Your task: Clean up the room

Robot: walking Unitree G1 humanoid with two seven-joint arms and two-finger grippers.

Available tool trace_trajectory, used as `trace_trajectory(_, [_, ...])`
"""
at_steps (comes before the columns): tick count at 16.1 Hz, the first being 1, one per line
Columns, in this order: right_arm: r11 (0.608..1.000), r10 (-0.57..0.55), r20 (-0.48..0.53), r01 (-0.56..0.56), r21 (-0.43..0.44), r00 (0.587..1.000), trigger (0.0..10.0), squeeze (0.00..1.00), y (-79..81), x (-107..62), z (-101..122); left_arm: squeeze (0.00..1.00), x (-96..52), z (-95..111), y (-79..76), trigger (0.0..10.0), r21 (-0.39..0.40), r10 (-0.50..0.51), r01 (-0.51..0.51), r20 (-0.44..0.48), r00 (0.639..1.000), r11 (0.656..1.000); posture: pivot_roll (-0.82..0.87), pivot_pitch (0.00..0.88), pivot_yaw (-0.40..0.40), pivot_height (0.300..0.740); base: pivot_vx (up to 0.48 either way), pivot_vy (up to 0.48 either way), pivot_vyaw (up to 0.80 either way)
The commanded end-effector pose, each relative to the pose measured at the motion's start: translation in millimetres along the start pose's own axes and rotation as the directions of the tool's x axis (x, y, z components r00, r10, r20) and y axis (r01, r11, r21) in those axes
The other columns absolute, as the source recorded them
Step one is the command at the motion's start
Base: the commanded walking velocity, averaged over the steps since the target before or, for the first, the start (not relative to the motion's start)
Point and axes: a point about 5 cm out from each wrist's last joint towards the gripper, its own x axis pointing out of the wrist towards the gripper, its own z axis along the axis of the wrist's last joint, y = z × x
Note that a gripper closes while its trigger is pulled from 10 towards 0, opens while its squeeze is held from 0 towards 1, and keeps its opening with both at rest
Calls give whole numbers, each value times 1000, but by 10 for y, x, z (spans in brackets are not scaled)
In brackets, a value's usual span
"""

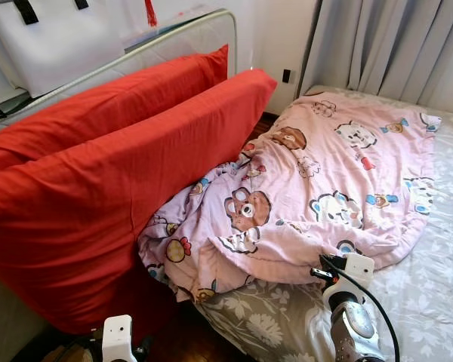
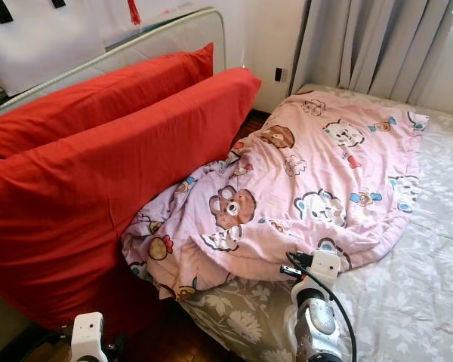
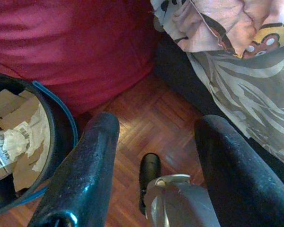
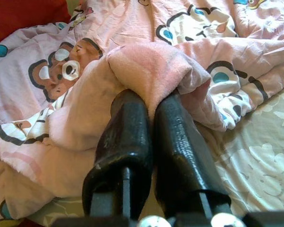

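While the head views show a rumpled pink cartoon-bear quilt (image 1: 325, 181) lying on the grey floral bedsheet (image 1: 438, 294), the right gripper (image 4: 149, 101) pinches its folded edge; the left gripper (image 3: 156, 137) gapes, holding nothing, over parquet floor (image 3: 146, 118) beside a paper-filled black bin (image 3: 19, 142).

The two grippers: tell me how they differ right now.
The right gripper is shut, its fingers pinching a fold of the pink cartoon quilt at the bed's edge. The left gripper is open and holds nothing. The right one is over the bed, while the left hangs low above the wooden floor beside a bin. Both have two long black fingers.
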Motion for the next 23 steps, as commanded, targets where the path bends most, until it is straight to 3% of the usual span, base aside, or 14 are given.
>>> trace_trajectory(1, [1000, 5, 23, -5, -3, 1000, 10000, 0, 36, 16, 41, 0, -15, -47, 8, 10000, 21, -1, 1, -17, 1000, 1000, 44, 91, 25, 740, 0, 0, 0])
trace_trajectory(23, [999, -30, 88, 32, -26, 996, 10000, 0, 57, 36, 135, 0, -43, -143, 8, 10000, 10, -9, 9, -54, 998, 1000, 50, 105, 28, 740, 0, 0, 0])
